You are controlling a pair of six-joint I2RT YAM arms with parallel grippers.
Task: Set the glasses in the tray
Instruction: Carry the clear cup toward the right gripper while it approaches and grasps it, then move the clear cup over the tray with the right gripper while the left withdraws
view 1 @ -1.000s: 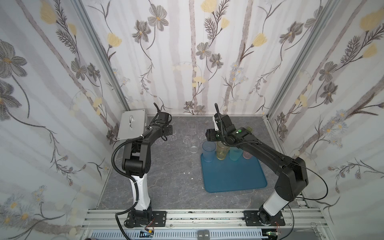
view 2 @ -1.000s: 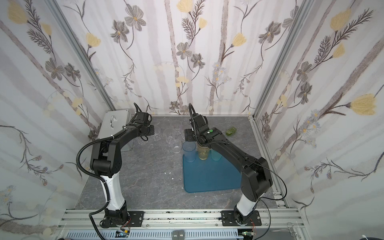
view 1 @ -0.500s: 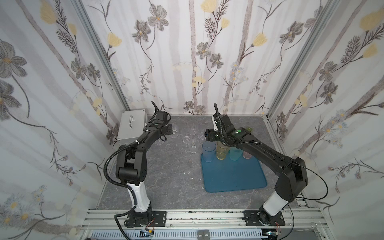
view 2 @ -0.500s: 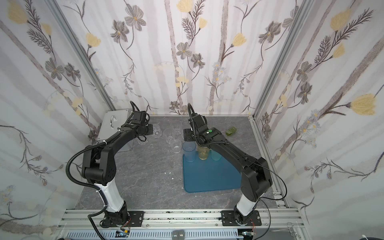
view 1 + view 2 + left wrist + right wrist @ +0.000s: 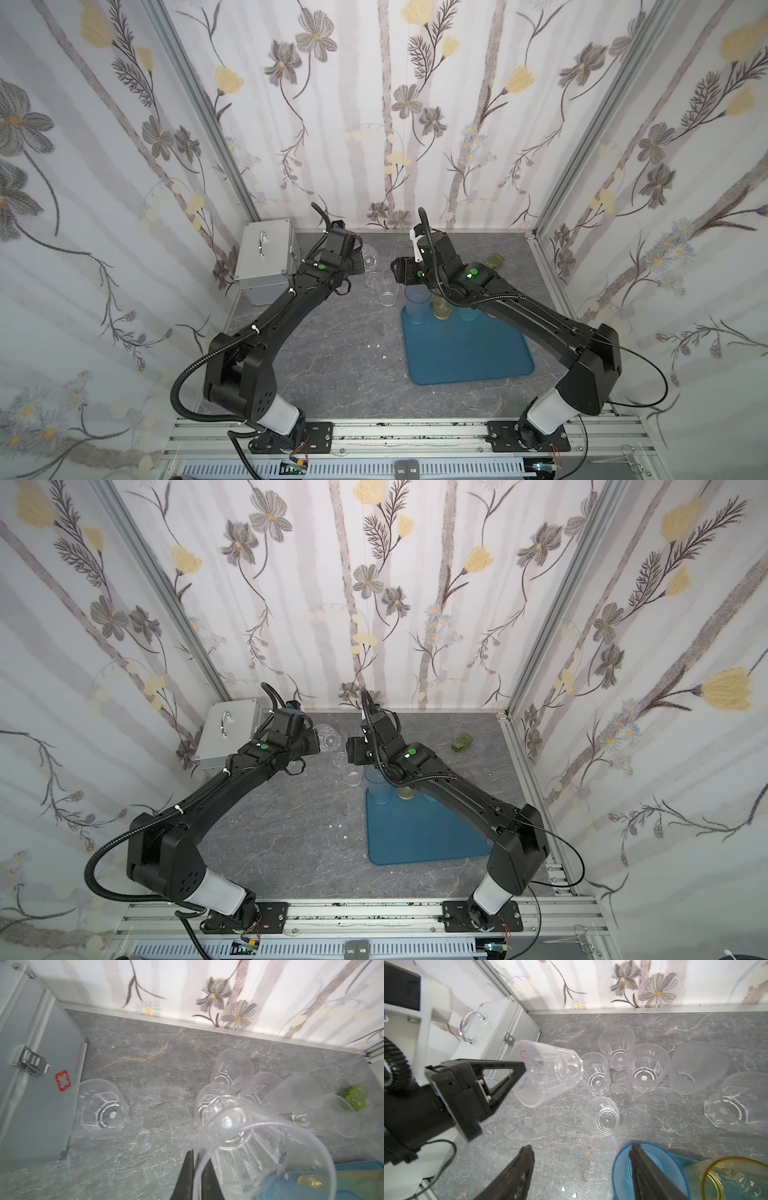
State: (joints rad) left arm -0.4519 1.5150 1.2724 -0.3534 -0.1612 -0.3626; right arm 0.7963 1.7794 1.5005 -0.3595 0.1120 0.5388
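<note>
**A:** Status of the left claw?
**B:** We found it clamped on the rim of a clear glass, tilted, apparently off the table.
**A:** And the right claw?
**B:** We recorded it released, near the blue glass standing at the tray's far edge. Other clear glasses stood on the table.

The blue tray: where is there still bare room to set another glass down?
The tray is bare across its near and middle part, between the row of tinted glasses on its far edge and its near rim. Crowded: that far edge, and the table beyond it, where clear glasses cluster.
</note>
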